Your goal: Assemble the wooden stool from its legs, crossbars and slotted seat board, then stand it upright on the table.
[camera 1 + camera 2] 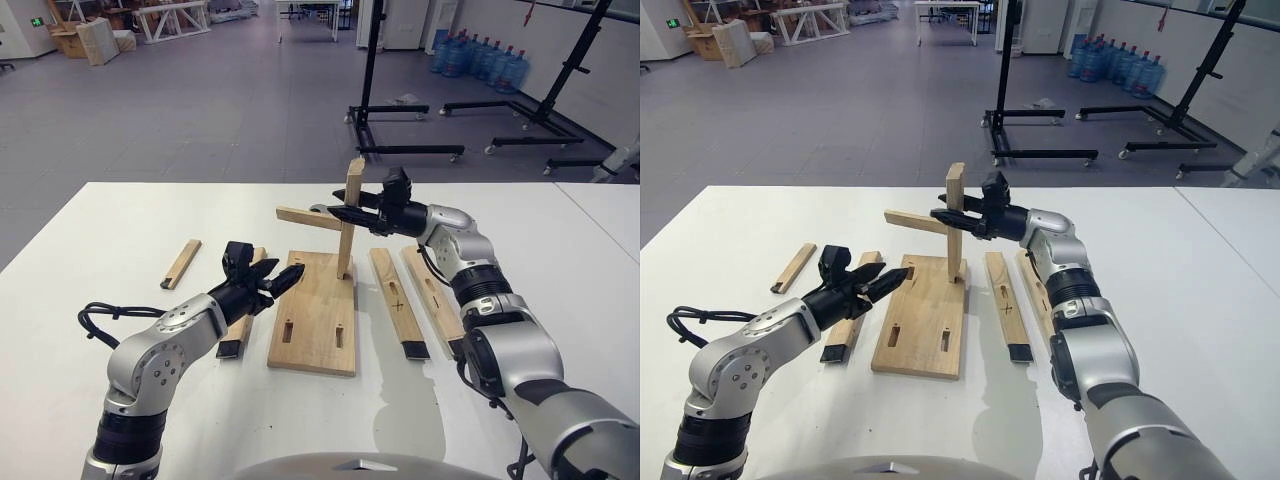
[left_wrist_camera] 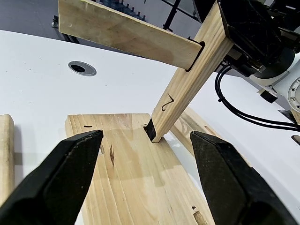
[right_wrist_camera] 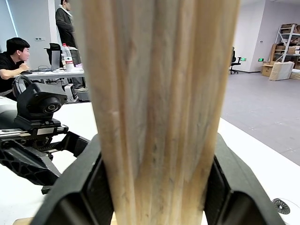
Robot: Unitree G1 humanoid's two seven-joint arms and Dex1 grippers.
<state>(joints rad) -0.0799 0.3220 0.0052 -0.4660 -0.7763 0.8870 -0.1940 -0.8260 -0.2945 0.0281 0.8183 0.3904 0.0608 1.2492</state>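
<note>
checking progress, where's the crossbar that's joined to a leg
In the left eye view the crossbar juts to the robot's left from the upright leg, over the far end of the seat board; the right claw grips that leg.

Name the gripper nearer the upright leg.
Right. The right gripper is shut on the upright leg; the left gripper hangs open over the seat board, apart from the leg.

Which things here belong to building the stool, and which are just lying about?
Stool job: seat board, upright leg with its crossbar in the right gripper, two legs beside the board, fourth leg and short crossbar near the open left gripper.
Lying about: wheeled black stands, water bottles, on the floor behind.
</note>
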